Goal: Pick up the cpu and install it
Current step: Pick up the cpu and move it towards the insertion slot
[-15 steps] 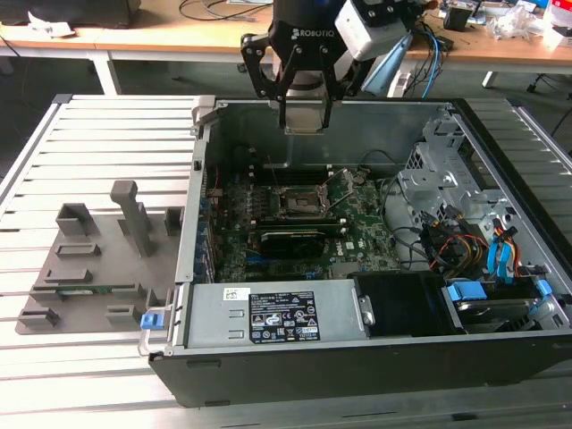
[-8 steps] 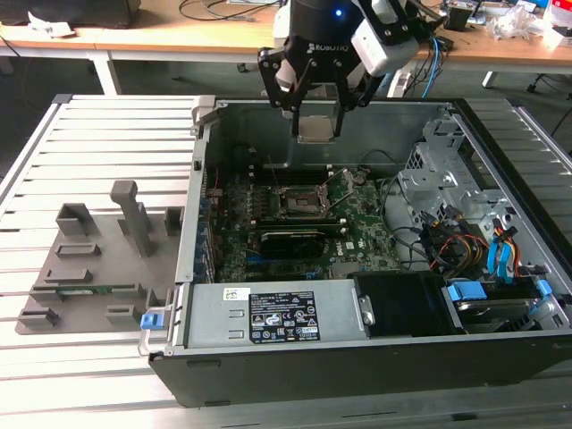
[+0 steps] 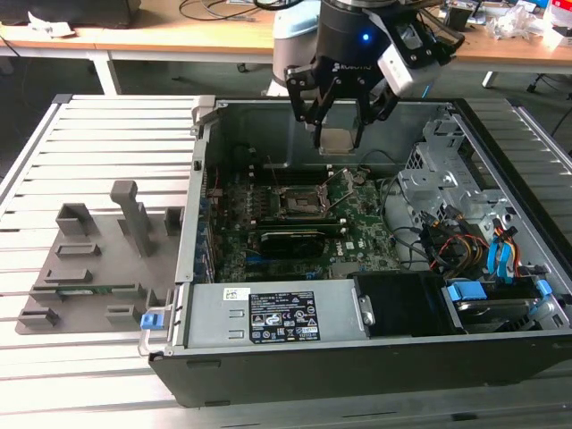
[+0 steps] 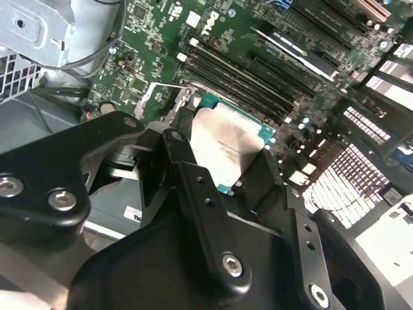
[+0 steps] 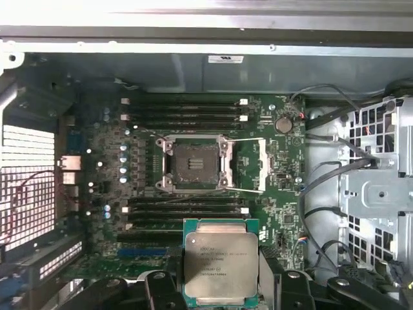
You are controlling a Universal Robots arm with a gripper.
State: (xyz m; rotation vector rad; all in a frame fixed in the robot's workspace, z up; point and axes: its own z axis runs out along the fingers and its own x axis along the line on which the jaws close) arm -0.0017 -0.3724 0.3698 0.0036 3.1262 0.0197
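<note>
The gripper (image 3: 336,134) hangs inside the open case (image 3: 268,323), near the wall at 12 o'clock in the exterior view. Its fingers (image 3: 315,125) pinch the cpu (image 3: 337,141) by two opposite edges. The cpu is off the board (image 3: 357,241), clear of everything but the fingers.

In the exterior view the cpu sits at about 1 o'clock from the socket (image 3: 299,204), apart from it. The socket lies near the case's middle, with its lid swung open.

In the second wrist view the cpu (image 4: 226,145) shows its silvery top and green rim between the black fingers (image 4: 184,161) of the gripper (image 4: 222,169).

In the first wrist view the cpu (image 5: 219,268) is above the board, beside the memory slots (image 5: 184,208). The socket (image 5: 193,165) is open beyond them, and its lid (image 5: 253,165) is tipped to one side.

A grey rack (image 3: 98,259) lies on the table (image 3: 89,134) at 9 o'clock from the case.
</note>
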